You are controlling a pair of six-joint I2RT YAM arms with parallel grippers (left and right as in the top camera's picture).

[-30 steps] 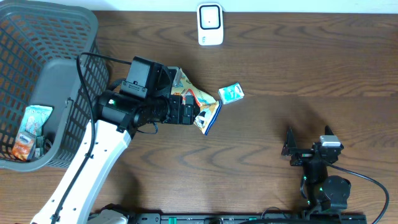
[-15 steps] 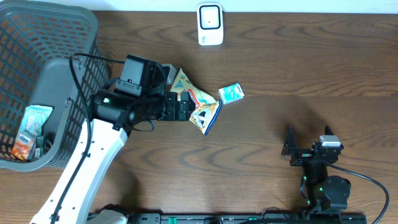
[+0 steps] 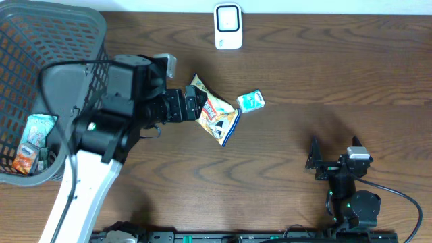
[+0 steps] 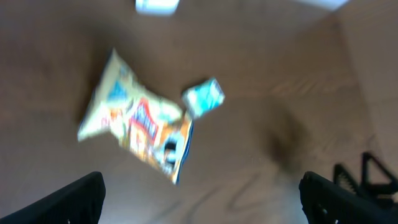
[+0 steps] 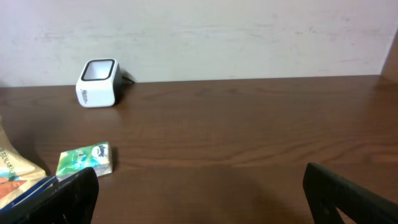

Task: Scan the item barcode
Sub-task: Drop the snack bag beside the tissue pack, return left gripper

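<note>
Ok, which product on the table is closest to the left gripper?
The yellow snack bag, well below the left gripper; the small green box lies beyond the bag's far edge.

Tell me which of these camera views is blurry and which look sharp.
Left wrist view: blurred throughout, the chip bag and small box smeared, print unreadable. Right wrist view: sharp, the scanner crisp, lighting even. Overhead view: mostly sharp, the table grain clear, no glare.

Overhead looks down; all views share the bag [image 3: 217, 116].
</note>
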